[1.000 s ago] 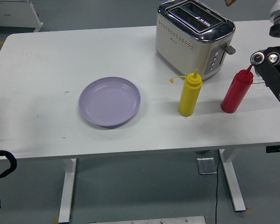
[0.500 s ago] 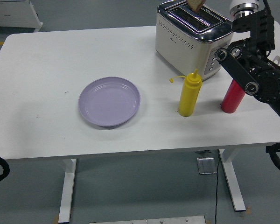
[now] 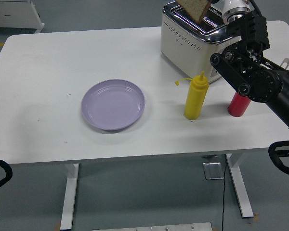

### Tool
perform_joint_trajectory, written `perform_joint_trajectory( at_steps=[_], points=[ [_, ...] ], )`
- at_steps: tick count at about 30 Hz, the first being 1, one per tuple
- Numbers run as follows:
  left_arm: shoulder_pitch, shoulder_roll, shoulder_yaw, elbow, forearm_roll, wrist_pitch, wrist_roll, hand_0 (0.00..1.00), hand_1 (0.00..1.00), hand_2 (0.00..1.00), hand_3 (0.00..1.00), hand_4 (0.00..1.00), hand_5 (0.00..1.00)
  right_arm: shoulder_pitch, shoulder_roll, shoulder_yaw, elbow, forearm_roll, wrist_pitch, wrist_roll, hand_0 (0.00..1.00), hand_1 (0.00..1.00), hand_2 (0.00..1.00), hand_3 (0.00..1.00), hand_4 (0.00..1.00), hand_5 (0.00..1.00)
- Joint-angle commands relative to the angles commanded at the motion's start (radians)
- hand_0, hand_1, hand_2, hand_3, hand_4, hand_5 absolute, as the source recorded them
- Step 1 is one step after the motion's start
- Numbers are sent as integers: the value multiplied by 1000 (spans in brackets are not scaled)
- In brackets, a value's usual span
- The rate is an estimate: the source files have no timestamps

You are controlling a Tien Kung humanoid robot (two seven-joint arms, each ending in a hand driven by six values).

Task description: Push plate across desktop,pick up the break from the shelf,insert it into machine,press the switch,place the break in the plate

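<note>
Bread [image 3: 196, 9], a brown slice, is tilted over the toaster [image 3: 192, 38] slots at the far right of the white table [image 3: 48, 86]; the right arm [image 3: 253, 72] reaches up to it from the lower right, but the hand itself runs off the top edge, so whether its fingers grip the slice cannot be told. Nearer than that arm's wrist stand a yellow squeeze bottle [image 3: 196, 96] and, partly hidden behind the arm, a red bottle [image 3: 238, 104], while the lilac plate [image 3: 113, 104] lies empty well to their left. Grey floor [image 3: 86, 14] surrounds the table.
</note>
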Motion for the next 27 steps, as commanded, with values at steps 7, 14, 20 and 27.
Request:
perform_joint_trajectory(
  at_steps=[7, 14, 20, 27],
  points=[
    [-2, -3, 1, 5, 2, -1, 1, 834, 902, 897, 806, 640, 998, 3, 5, 9, -45, -59, -7, -2, 221, 276, 372, 465, 199, 2],
    [-2, -11, 5, 10, 4, -3, 2, 834, 902, 898, 806, 639, 998, 3, 4, 16, -77, -85, -13, 7, 222, 276, 372, 464, 197, 2],
    [-2, -13, 7, 10, 5, -3, 4, 835, 902, 898, 806, 639, 998, 1, 5, 16, -96, -91, -6, 1, 229, 281, 376, 465, 193, 2],
    [-1, -14, 9, 12, 5, -4, 4, 835, 903, 898, 806, 639, 998, -1, 8, 14, -121, -96, -1, -5, 234, 285, 382, 465, 186, 2]
  ],
)
